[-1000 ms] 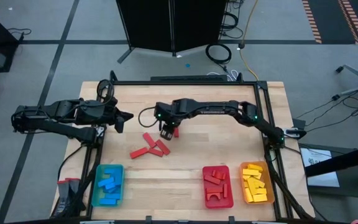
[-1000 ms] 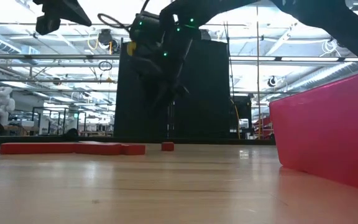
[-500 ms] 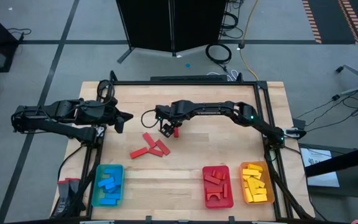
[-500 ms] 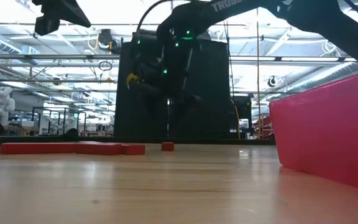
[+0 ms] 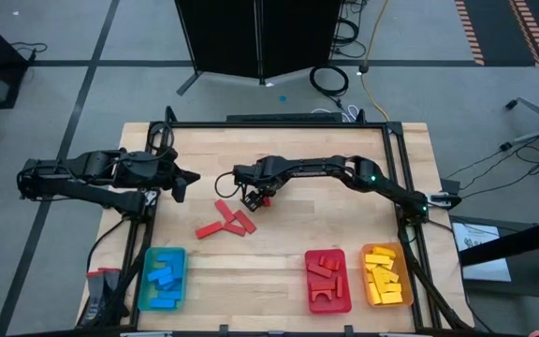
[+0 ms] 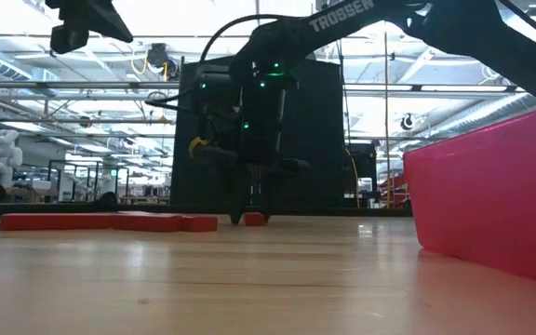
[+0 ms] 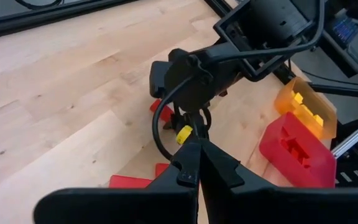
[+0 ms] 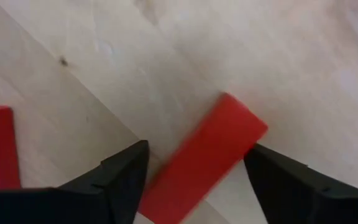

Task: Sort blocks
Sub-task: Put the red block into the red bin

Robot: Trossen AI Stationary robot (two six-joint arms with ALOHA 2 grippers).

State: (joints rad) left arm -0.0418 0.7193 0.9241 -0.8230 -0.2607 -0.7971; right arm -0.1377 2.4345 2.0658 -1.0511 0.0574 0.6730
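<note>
Right tool (image 8: 194, 171) spread open, lowered to tabletop (image 5: 298, 234); red block (image 8: 204, 158) between fingers (image 8: 120, 180), not clamped. Left tool (image 7: 199, 165) clenched, well apart.

In the right wrist view, the red block (image 8: 204, 158) between the right gripper's fingers (image 8: 124, 180) runs off the picture's edge, so its full length cannot be told. In the low view the red tray (image 6: 491, 200) is cut off at the right edge. From above, the small block is mostly hidden under the right gripper (image 5: 254, 196).
</note>
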